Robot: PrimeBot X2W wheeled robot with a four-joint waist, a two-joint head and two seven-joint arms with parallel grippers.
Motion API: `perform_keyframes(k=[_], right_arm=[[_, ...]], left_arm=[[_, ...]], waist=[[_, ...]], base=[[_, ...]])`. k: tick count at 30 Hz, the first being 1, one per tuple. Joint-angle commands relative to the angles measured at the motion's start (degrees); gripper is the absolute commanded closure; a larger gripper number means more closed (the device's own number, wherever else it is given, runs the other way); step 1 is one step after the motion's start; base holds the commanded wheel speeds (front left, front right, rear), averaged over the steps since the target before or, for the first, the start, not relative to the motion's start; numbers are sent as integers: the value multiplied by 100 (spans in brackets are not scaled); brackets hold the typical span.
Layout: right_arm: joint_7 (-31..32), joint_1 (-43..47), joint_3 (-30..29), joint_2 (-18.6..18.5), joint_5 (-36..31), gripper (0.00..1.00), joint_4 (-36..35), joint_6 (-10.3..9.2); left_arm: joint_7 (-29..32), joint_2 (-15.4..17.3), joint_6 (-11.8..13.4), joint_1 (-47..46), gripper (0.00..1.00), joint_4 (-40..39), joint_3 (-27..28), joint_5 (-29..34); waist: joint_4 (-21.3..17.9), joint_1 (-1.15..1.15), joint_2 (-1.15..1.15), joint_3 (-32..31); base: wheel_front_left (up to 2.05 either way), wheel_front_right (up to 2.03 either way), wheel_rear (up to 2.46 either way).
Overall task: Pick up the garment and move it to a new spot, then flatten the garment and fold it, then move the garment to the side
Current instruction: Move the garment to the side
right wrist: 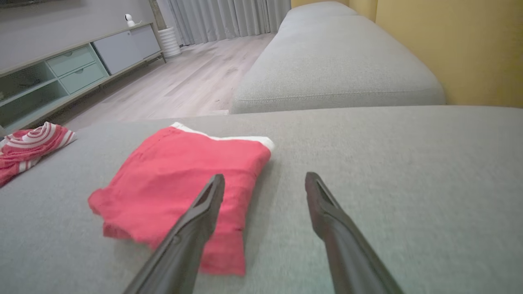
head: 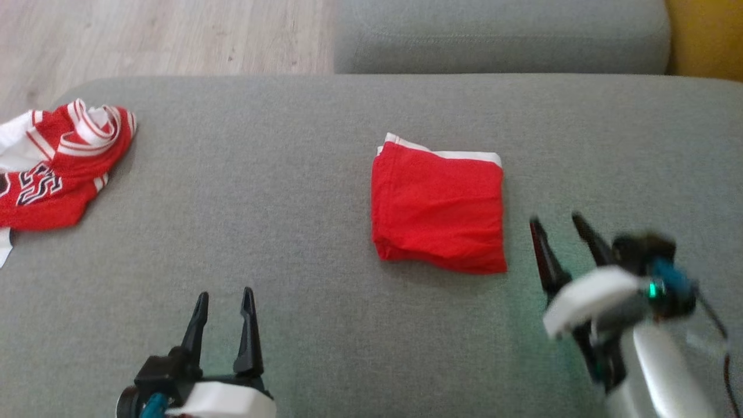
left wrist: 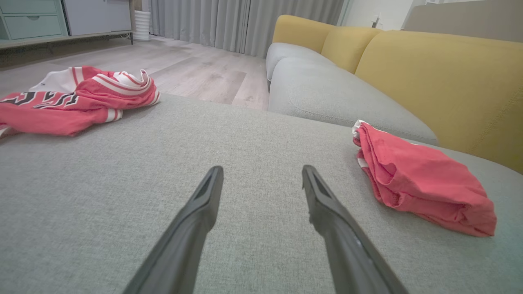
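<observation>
red garment point(head: 438, 209), folded square, white edge

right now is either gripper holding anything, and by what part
Nothing is held. The left gripper and the right gripper are both open and empty; the folded red garment lies on the cushion, touched by neither.

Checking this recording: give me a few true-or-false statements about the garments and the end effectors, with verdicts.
1. The folded red garment lies on the grey cushion. True.
2. The right end effector is clamped on it. False: it is open, beside the garment, holding nothing.
3. The left end effector is open and empty. True.
4. The striped jersey is neatly folded. False: it lies crumpled at the cushion's left edge.
</observation>
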Motion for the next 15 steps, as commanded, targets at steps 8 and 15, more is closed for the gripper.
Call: perform_keyframes(k=[8, 15], right_arm=[[1515, -1451, -86, -12, 8, 0, 370, -4], [2198, -1867, -424, -48, -64, 0, 953, -4]], left_arm=[[-57, -204, -145, -488, 0, -138, 199, 161], [-57, -358, -276, -576, 0, -54, 270, 279]], waist=[[432, 0, 0, 356], [809, 0, 0, 621]], base=[[0, 0, 0], [0, 0, 0]])
